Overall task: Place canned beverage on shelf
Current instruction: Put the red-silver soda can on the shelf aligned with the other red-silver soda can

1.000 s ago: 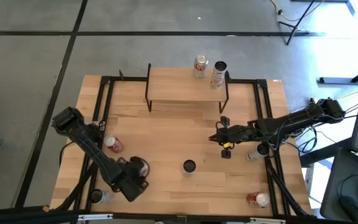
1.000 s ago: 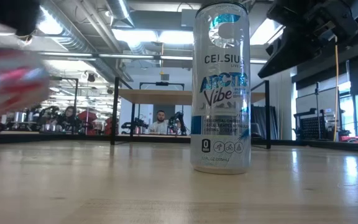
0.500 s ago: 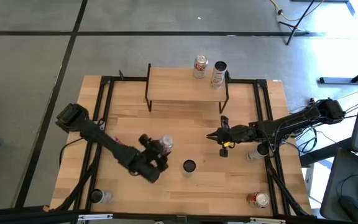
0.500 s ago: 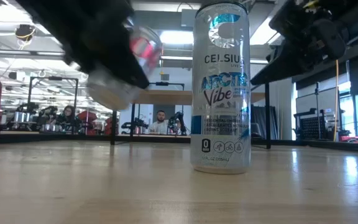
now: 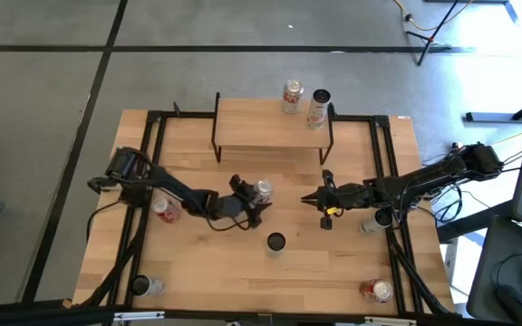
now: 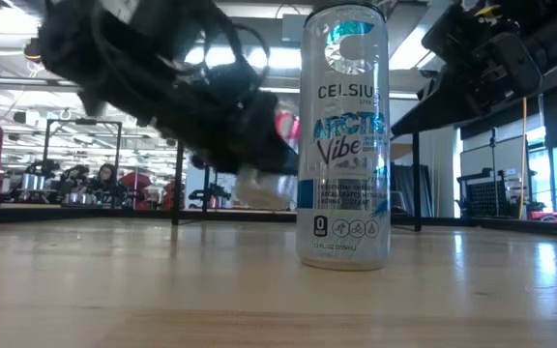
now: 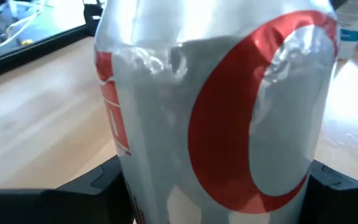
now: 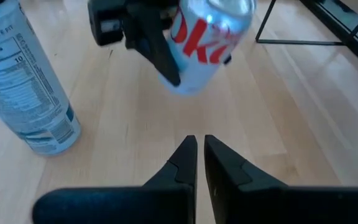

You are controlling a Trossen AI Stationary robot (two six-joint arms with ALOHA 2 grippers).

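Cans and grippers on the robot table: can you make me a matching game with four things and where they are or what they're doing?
Things:
1. silver and red can
2. tall Celsius can
3. right gripper
4. shelf

Places or states:
A. shut, holding nothing
B. has two cans on top at its right end
C. gripped in the left gripper, up off the table
D. standing upright on the table

Pairs: 1-C, 2-D, 3-A, 4-B

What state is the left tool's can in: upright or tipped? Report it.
Tipped: the silver can leans in the left tool, off the table.
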